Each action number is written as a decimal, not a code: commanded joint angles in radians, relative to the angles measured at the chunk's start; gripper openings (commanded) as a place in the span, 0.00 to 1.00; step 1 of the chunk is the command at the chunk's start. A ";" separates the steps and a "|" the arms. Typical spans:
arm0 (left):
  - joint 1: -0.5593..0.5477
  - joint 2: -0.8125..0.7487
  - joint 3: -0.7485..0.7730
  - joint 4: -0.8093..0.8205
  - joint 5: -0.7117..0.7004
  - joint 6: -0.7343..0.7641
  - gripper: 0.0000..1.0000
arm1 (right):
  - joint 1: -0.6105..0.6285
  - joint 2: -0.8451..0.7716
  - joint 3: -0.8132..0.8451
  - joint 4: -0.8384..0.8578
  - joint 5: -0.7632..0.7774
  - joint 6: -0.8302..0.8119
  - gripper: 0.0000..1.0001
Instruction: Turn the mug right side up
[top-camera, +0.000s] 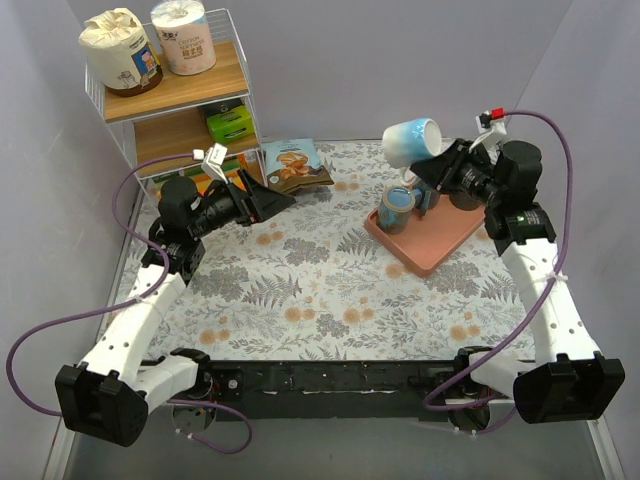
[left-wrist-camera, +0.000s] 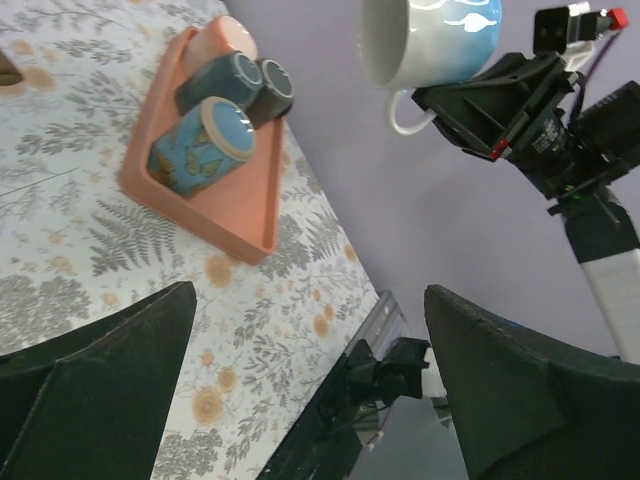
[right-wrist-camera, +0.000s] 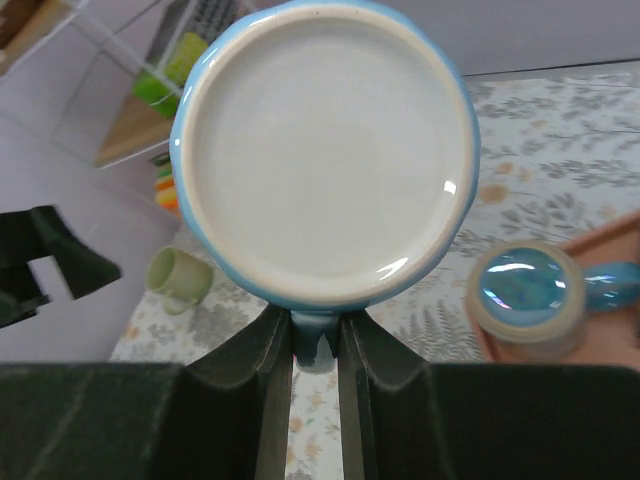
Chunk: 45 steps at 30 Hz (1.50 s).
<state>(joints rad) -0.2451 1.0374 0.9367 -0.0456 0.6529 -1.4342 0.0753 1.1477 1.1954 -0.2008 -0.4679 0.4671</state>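
R gripper (right-wrist-camera: 316, 332) is nearly shut, pinching the handle of the light-blue mug (top-camera: 410, 140). The mug is up in the air at far right, above the far-left end of the salmon tray (top-camera: 440, 247). It's tipped on its side w/ the white underside facing the R wrist cam.

L gripper (left-wrist-camera: 310, 295) is wide open w/ nothing in it, hovering mid-left over the floral tablecloth (top-camera: 300, 285), well apart from the mug.

Under/beside the mug on the tray are a blue patterned mug (top-camera: 397, 208), glossy blue face up, & dark grey mugs (left-wrist-camera: 235, 85).

Far left is a wire shelf (top-camera: 185, 88) w/ 2 toilet rolls (top-camera: 118, 45) on top & a green box (top-camera: 230, 122) below. A snack bag (top-camera: 295, 165) leans next to it.

A small green cup (right-wrist-camera: 180, 278) shows only in the R wrist view. The handle is mostly hidden btw the fingers. The dark mugs are partly covered by the R gripper from above, & the lower shelf is blocked by the L arm.
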 joint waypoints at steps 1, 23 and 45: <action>-0.066 0.018 -0.025 0.202 0.064 -0.110 0.98 | 0.128 -0.048 -0.051 0.444 -0.140 0.221 0.01; -0.220 0.046 -0.144 0.642 -0.217 -0.295 0.91 | 0.540 0.184 -0.079 1.011 -0.017 0.665 0.01; -0.220 -0.027 -0.210 0.667 -0.188 -0.313 0.72 | 0.581 0.202 -0.082 1.020 -0.005 0.674 0.01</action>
<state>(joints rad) -0.4606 1.0424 0.7399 0.6010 0.4538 -1.7481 0.6548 1.3643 1.0489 0.6563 -0.4706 1.1301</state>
